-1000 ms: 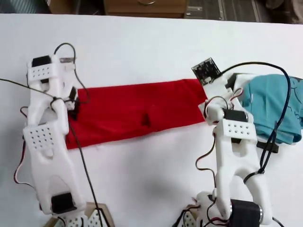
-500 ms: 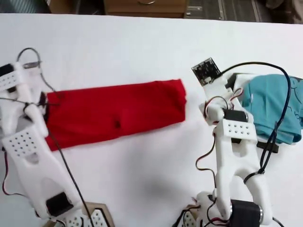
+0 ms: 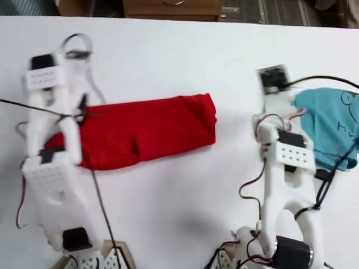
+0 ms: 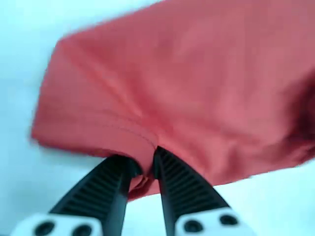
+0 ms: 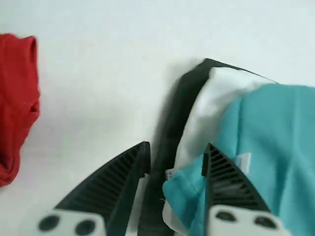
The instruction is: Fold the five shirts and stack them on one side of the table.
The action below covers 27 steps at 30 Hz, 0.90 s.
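A red shirt [image 3: 151, 131] lies as a long band across the middle of the white table [image 3: 179, 50], bunched at its left end. My left gripper [image 4: 146, 160] is shut on the hem of the red shirt [image 4: 197, 83] at that left end, under the left arm [image 3: 53, 129]. At the table's right side a folded stack has a teal shirt [image 3: 331, 126] on top. My right gripper [image 5: 177, 147] is open just above the stack's near edge, where the teal shirt [image 5: 266, 128], a white shirt [image 5: 211, 98] and a black shirt [image 5: 177, 113] are layered. Nothing is between its fingers.
Both arm bases [image 3: 90, 255] stand at the table's front edge, with cables [image 3: 325, 185] trailing beside the right arm. A wooden cabinet [image 3: 171, 8] stands beyond the far edge. Bare tabletop lies between the red shirt and the stack.
The left gripper pulled the red shirt leftward, then swung back right, bunching the left end. The right arm moved right, off the red shirt and over the stack.
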Each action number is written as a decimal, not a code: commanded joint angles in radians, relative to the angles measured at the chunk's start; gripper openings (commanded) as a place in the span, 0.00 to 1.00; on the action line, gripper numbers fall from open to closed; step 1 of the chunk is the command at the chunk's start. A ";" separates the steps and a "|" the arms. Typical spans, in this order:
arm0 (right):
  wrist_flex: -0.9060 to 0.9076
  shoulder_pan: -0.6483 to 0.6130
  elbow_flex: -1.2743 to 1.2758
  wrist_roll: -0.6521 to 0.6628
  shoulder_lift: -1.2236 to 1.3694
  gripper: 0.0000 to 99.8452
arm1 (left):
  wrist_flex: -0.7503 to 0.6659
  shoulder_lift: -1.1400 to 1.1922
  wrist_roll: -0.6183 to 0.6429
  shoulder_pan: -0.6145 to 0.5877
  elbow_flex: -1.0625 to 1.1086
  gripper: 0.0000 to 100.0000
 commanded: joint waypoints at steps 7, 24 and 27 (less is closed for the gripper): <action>-0.077 0.165 -0.011 -0.192 -0.048 0.18 | 0.006 -0.146 0.008 0.416 -0.116 0.02; -0.091 0.183 -0.008 -0.196 -0.048 0.18 | -0.109 0.175 0.006 0.730 -0.522 0.02; -0.091 0.200 -0.009 -0.196 -0.048 0.18 | -0.114 0.250 0.008 0.758 -0.553 0.02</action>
